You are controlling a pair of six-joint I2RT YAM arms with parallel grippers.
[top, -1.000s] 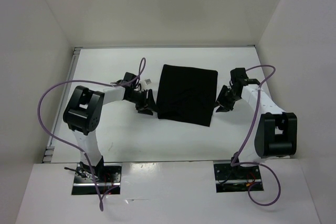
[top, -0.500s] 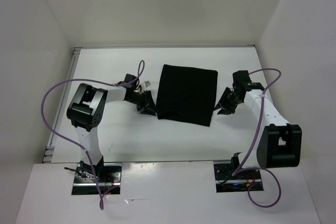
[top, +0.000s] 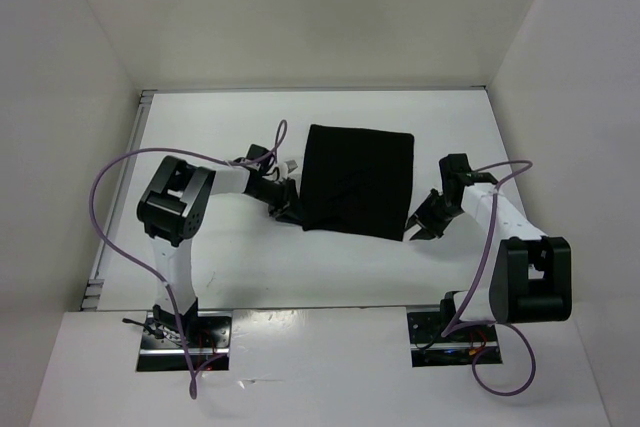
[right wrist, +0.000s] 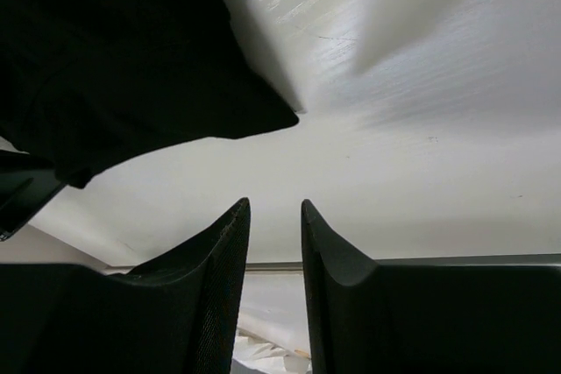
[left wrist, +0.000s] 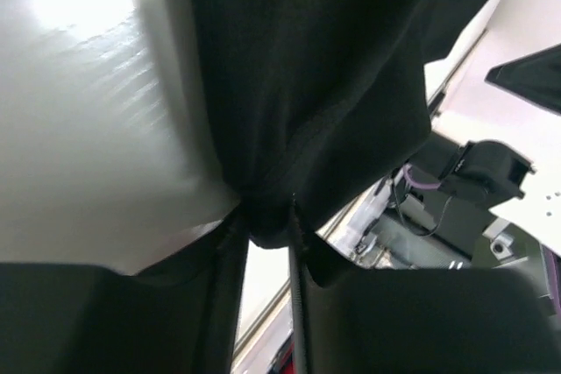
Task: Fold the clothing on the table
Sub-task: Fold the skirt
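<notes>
Left gripper [top: 291, 211] sits at the near-left corner of the cloth [top: 357, 182]; in the wrist view the jaws are nearly closed, with a bunched fold of the black edge pinched between the fingertips [left wrist: 266, 216]. Cloth is a folded dark rectangle, flat, mid-table, slightly skewed so the near edge slopes down toward the right. Far and right edges are straight, and the near-left corner is puckered where it's gripped. Right gripper [top: 419, 226] is just beside the near-right corner, not touching. Its wrist view shows a narrow gap between the fingers [right wrist: 230, 243], only bare table in it, and the cloth corner ahead and to the left. Table [top: 220, 267] is bare on all sides of the cloth: a wide strip left, a wide strip near, a narrower band to the back wall [top: 300, 17], and moderate room right. Left arm: elbow raised over the left side, forearm running right and low to the corner. Right arm: elbow near the right wall, forearm angled in toward the cloth. Purple cables [top: 100, 207] loop off both arms.
</notes>
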